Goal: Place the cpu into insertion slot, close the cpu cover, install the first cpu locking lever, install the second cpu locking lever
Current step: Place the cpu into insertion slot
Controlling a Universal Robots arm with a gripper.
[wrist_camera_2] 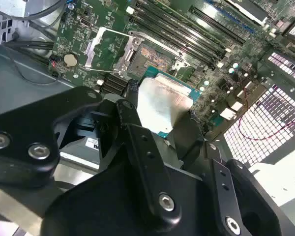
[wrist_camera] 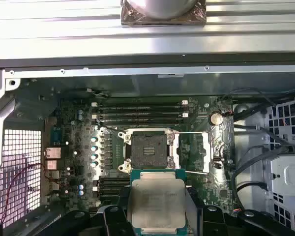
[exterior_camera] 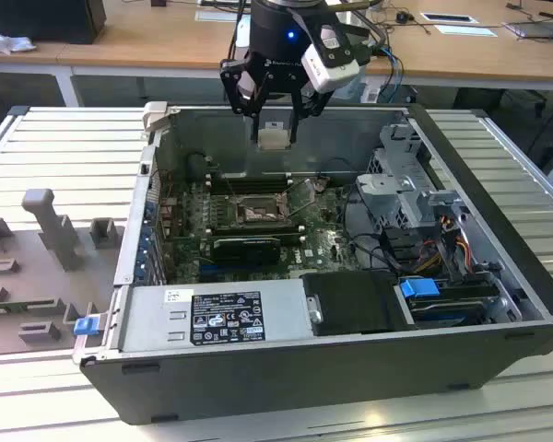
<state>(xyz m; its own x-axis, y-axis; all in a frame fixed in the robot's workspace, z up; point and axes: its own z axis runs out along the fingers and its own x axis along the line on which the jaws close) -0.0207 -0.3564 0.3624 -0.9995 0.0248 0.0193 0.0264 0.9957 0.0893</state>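
Cpu [wrist_camera: 157, 204] sits clamped in the pincer [exterior_camera: 275, 129], held above the uncovered insertion slot [wrist_camera: 148, 150].

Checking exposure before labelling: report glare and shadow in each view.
Exterior view: even room light, the case shaded inside. Second wrist view: glare whitens the cpu held in the jaws; the perforated panel washes out pink. First wrist view: the ribbed table beyond the case is blown out bright.

Bench [exterior_camera: 64, 147]: pale ribbed metal slats.
Behind: light wooden desk [exterior_camera: 147, 51] along the bench's far edge.
Light: bright, even.
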